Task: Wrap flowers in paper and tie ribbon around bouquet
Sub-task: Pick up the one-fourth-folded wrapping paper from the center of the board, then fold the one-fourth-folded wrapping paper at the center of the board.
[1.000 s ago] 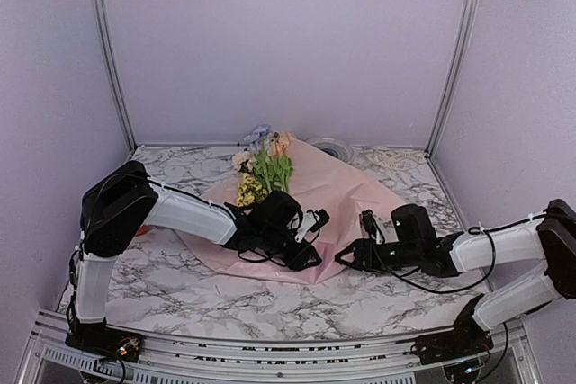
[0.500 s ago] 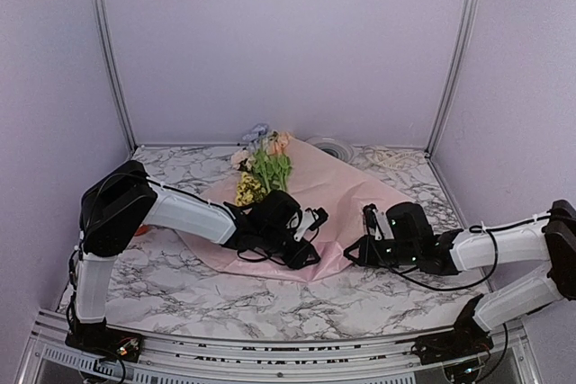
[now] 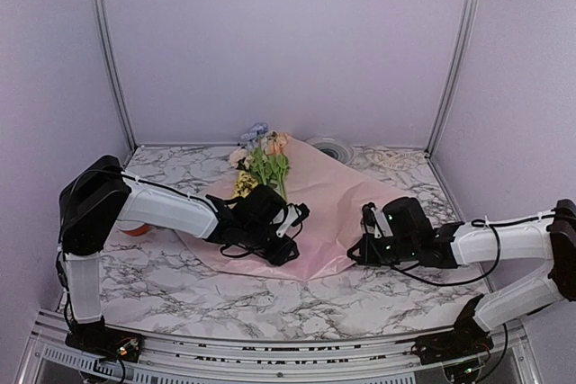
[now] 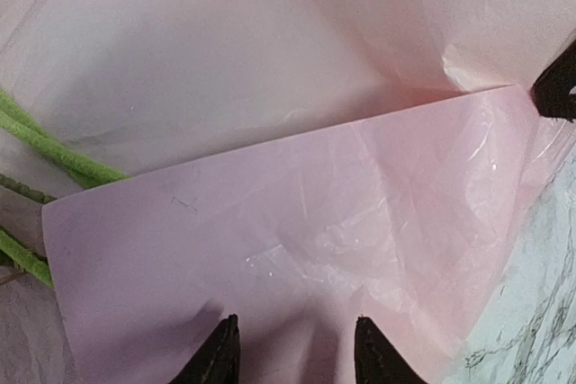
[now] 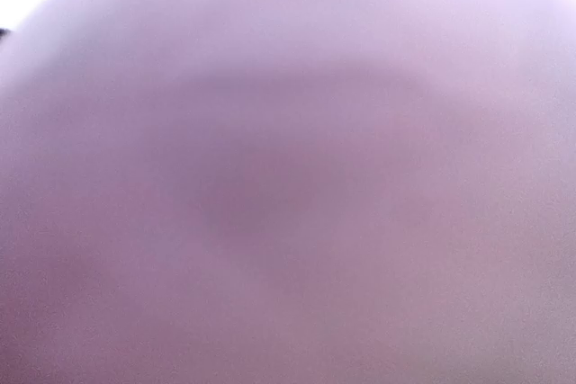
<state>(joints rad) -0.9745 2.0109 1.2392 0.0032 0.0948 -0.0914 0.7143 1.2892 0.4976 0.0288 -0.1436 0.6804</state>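
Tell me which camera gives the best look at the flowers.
Top external. It shows the flowers, blooms and upper stems, lying on the pink paper. Left wrist catches only a few green stems at its left edge, running under a folded flap. Right wrist is a pink blur, no flowers.
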